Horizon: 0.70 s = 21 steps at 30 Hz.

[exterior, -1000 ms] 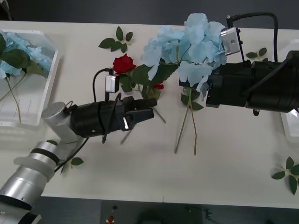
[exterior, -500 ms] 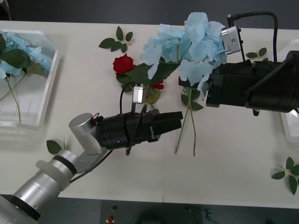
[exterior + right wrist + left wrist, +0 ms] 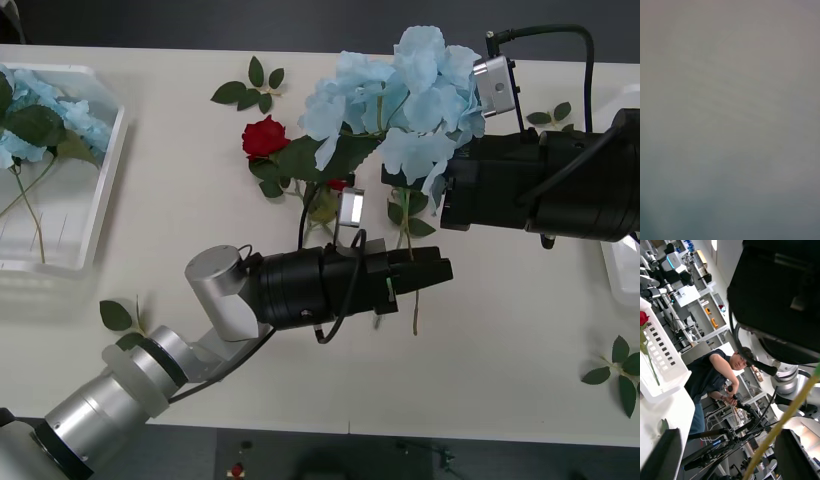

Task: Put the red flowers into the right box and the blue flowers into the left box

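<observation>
White table (image 3: 180,150), centre: blue flowers (image 3: 400,90), light, floppy, thin-stemmed, best taken at the stems, where the left gripper (image 3: 435,272) straddles one (image 3: 782,419), fingers apart; right gripper shut.

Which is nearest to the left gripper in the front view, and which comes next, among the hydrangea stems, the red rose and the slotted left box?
From the left gripper, at the table's middle:
1. The hydrangea stems, right at its fingertips.
2. The red rose, farther back and towards the robot's left.
3. The left box, at the table's far left edge.
</observation>
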Tool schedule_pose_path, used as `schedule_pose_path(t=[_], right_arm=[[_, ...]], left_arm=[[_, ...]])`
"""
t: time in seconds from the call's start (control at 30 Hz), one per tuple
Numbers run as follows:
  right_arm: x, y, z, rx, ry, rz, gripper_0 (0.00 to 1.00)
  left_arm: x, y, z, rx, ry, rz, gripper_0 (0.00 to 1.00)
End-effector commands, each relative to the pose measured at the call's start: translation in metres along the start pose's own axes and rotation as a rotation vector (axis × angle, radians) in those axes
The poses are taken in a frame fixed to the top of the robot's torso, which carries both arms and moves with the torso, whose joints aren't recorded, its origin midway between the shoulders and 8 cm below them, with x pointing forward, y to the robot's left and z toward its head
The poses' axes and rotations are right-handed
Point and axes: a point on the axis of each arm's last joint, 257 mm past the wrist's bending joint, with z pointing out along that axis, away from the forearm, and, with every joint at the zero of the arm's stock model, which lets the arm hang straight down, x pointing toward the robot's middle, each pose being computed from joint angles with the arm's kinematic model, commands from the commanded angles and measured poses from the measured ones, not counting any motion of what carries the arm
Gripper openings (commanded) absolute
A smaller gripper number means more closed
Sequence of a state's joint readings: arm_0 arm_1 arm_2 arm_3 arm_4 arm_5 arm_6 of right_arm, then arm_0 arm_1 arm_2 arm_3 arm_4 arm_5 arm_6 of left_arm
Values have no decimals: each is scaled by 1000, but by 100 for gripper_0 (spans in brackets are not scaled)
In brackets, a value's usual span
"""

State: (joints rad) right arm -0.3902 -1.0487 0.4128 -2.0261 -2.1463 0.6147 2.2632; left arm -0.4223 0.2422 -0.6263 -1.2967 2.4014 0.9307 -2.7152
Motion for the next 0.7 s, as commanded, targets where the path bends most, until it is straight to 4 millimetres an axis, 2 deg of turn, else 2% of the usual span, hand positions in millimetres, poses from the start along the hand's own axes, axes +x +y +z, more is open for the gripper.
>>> schedule_pose_path(t=[0.03,0.47,0.5,0.6,0.63,0.7], right_arm=[[-12,19,3,-36,-14,-21,0],[-13,19,2,-38,-17,-6,0],[-14,20,3,-42,-20,4,7],[-13,20,3,-43,-19,14,87],[-14,20,3,-42,-20,15,100],[-14,21,3,-44,-20,19,100]], left_arm=[[-14,-15,21,32,-8,18,0],[-21,-9,15,12,-26,10,0],[-23,-8,13,11,-34,2,0],[-32,-5,5,3,-56,-16,0],[-37,-3,-1,-2,-69,-25,0],[-47,1,-15,-12,-89,-37,0]])
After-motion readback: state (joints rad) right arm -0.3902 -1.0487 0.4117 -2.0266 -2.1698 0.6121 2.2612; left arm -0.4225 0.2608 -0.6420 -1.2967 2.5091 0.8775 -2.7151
